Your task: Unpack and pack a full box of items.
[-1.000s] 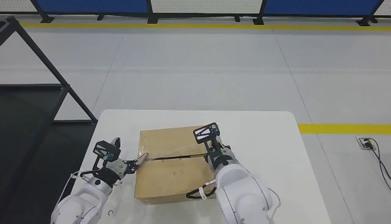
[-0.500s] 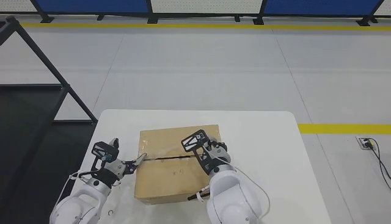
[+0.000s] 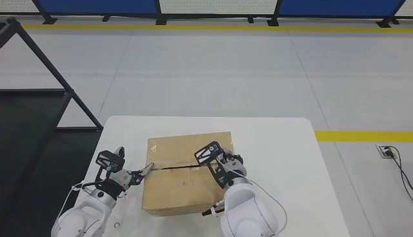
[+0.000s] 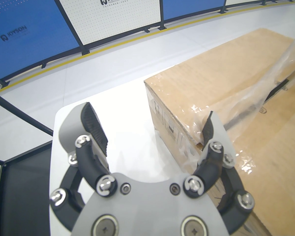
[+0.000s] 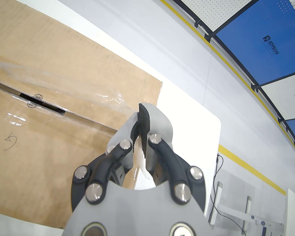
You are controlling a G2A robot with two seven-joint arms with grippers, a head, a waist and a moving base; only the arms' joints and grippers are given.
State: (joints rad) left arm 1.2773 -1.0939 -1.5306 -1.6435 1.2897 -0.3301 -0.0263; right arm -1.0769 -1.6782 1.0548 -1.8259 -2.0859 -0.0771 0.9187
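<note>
On the white table I see the cardboard box sitting centred, flaps down, with a dark slit along the seam. My left tool is spread wide, one finger touching the box's taped end edge. My right tool is pinched closed on a strip of clear tape lifted off the seam.

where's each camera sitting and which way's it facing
Top view: above the arms, looking down at the cardboard box on the white table; both arms show.
Left wrist view: behind the open left tool, facing the box's end.
Right wrist view: behind the right tool shut on tape, facing the box's top.
All share the box's seam.
</note>
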